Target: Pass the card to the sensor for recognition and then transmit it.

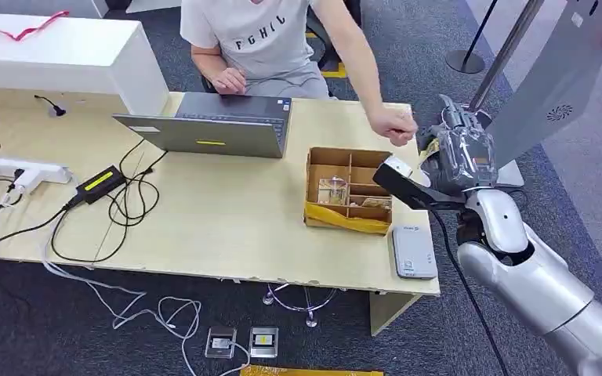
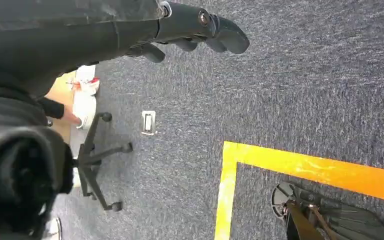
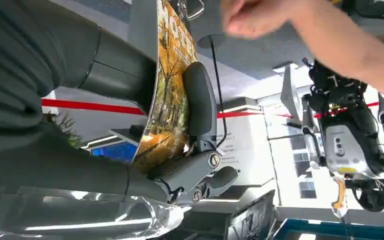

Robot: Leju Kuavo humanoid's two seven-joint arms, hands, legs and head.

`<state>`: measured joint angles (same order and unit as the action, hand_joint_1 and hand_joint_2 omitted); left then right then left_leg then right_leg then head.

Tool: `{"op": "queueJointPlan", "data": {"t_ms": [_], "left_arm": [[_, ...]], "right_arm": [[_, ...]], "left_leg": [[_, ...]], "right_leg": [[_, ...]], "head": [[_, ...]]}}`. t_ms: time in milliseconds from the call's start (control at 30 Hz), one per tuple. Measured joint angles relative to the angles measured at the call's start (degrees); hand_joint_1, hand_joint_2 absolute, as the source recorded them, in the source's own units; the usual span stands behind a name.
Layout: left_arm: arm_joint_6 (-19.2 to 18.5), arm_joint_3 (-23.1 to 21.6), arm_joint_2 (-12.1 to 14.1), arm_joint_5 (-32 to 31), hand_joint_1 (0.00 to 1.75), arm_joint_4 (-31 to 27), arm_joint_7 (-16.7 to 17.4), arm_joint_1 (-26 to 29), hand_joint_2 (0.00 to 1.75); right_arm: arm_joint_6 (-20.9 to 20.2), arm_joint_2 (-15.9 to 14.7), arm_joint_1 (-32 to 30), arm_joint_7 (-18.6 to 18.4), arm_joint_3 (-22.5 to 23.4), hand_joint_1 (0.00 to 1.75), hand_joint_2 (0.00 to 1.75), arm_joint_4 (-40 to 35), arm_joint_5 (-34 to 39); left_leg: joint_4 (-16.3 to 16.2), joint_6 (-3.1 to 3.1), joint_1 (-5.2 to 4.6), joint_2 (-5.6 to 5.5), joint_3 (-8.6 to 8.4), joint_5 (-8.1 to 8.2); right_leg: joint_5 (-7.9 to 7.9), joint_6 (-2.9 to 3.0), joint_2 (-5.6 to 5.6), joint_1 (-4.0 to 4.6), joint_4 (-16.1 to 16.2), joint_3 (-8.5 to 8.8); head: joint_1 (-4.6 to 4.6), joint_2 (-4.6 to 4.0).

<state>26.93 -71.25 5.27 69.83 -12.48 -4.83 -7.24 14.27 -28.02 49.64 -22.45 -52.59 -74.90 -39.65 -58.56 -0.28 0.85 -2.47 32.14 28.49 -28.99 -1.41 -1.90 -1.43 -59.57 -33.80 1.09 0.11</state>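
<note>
Right hand pinches the card, printed with golden autumn trees and bowed slightly, near a person's hand.

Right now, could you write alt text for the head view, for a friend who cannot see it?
The robot's silver right hand holds a yellowish picture card up at the far right end of a pale wooden table, and a seated person's hand reaches toward it. Below lie a partitioned cardboard box and a flat grey card reader; a grey laptop sits further left.
</note>
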Motion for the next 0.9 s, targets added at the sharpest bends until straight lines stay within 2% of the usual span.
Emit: {"op": "queueJointPlan", "data": {"t_ms": [533,900], "left_arm": [[0.1,0.0,0.1,0.2,0.00,0.0,1.1,0.0,0.00],[0.9,0.0,0.2,0.4,0.00,0.0,1.2,0.0,0.00]], "right_arm": [[1.2,-1.0,-4.3,-0.2,-0.8,1.75,1.75,1.3,2.5],[3.0,0.2,-8.4,4.4,-1.7,1.75,1.75,6.7,3.6]], "left_leg": [[0.0,-0.01,0.01,0.02,-0.01,0.01],[0.0,0.00,0.01,0.01,0.03,0.01]], "right_leg": [[0.00,0.00,-0.08,0.01,0.0,-0.01],[0.00,0.00,-0.07,0.00,0.0,0.00]], "head": [[0.00,0.00],[0.00,0.00]]}}
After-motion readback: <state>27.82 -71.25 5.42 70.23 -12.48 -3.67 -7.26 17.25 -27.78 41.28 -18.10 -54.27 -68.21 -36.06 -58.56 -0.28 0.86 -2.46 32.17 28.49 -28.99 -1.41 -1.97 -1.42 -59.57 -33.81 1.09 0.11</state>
